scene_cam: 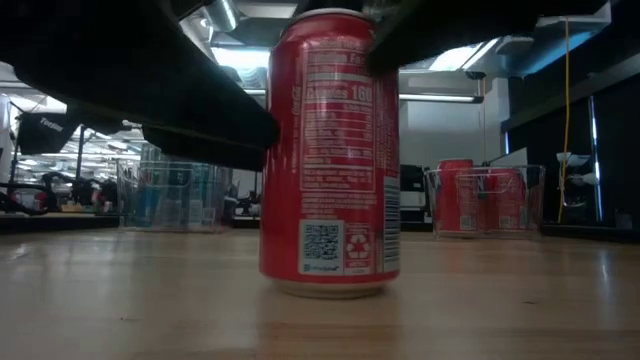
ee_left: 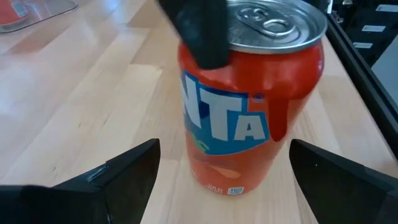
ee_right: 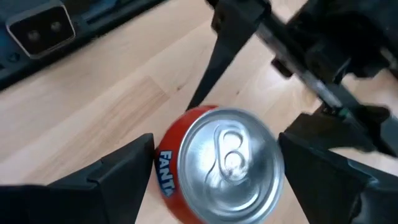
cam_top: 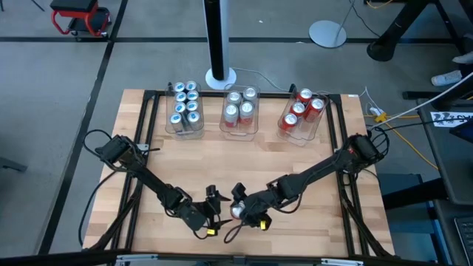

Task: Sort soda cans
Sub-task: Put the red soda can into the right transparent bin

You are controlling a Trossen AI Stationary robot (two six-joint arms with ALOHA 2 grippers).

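1. An upright red aluminium soda can with a silver top (ee_left: pixel 252 99) stands on the pale wooden counter (cam_top: pixel 244 159) near its front edge, between the two arms and well apart from the three clear plastic tubs (cam_top: pixel 239 112) of sorted cans at the back.
2. The right gripper (ee_right: pixel 214 180) hangs above the can, its fingers (ee_right: pixel 112 171) spread wide on either side of the silver top and touching nothing.
3. The left gripper (ee_left: pixel 221 180) faces the can's side low over the counter, fingers (ee_left: pixel 121 174) also spread apart, the can just beyond them and not held.
4. One dark finger of the right gripper crosses the can's rim in the left wrist view; I cannot tell whether it touches.
5. The can likely handles as a stiff but thin-walled cylinder: smooth, slippery, easily dented if squeezed hard, and quick to tip.
6. The best hold is probably across the mid-body, with moderate pressure.
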